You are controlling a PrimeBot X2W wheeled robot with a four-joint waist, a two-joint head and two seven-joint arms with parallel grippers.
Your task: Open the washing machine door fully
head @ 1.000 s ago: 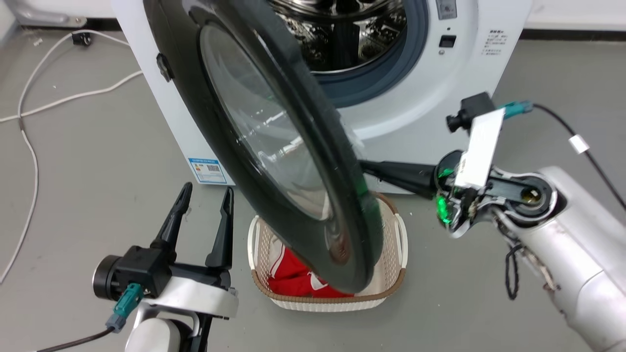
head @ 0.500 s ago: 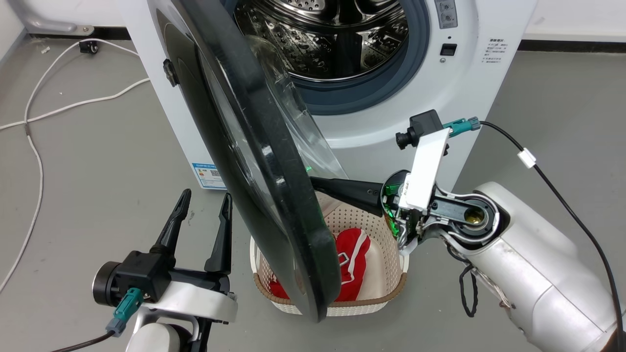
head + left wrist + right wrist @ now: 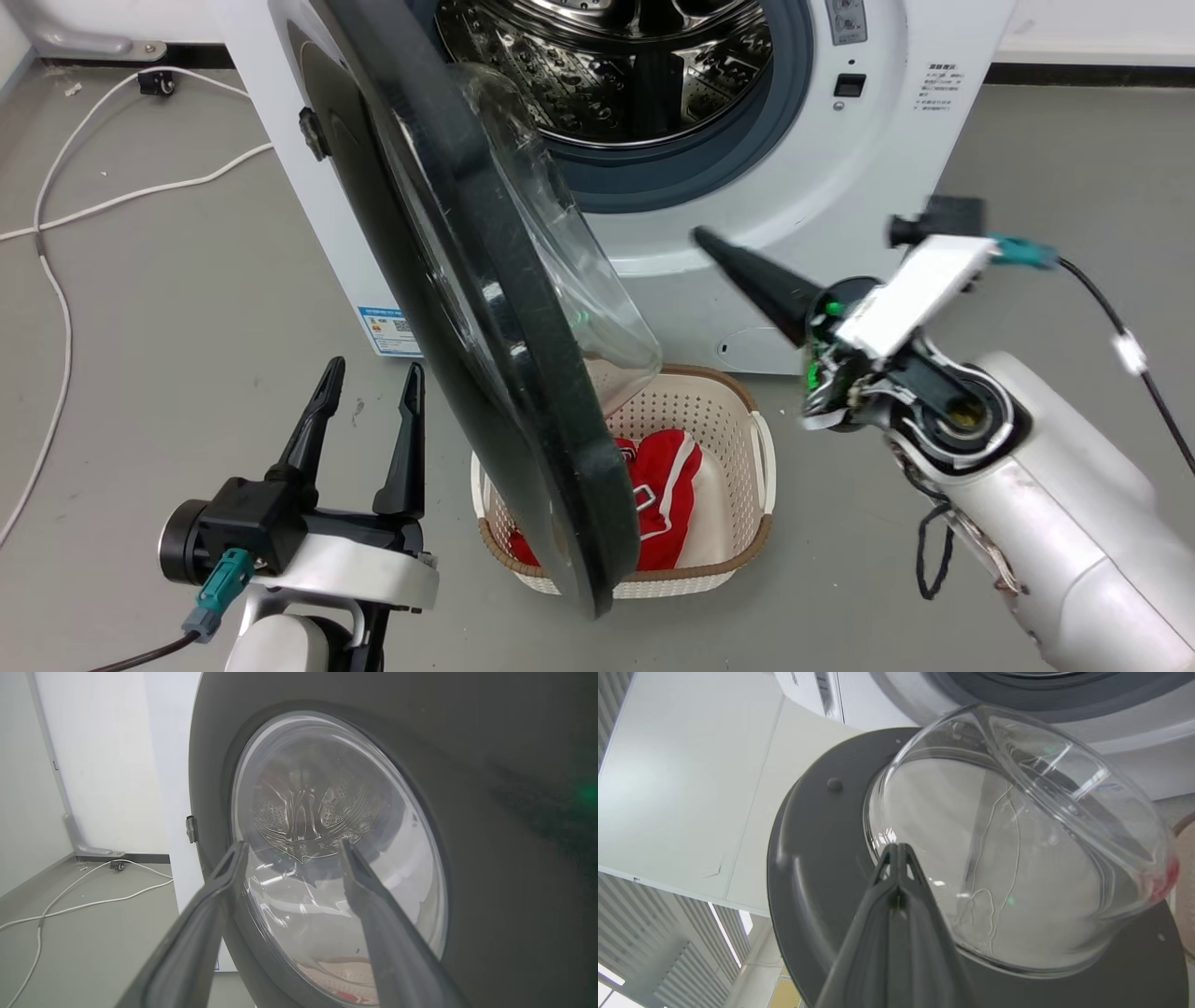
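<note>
Big white washing machine (image 3: pixel 896 159), steel drum (image 3: pixel 635 65) in plain view. The washing machine door (image 3: pixel 523 392) stands swung out, edge toward us, hanging over the laundry basket (image 3: pixel 747 420) on the floor (image 3: pixel 168 308). The right gripper (image 3: pixel 702 235), fingers pressed together, points toward the door's glass bowl (image 3: pixel 597 299), just clear of it. The left gripper (image 3: pixel 372 369), fingers spread and empty, faces the door's outer side.
</note>
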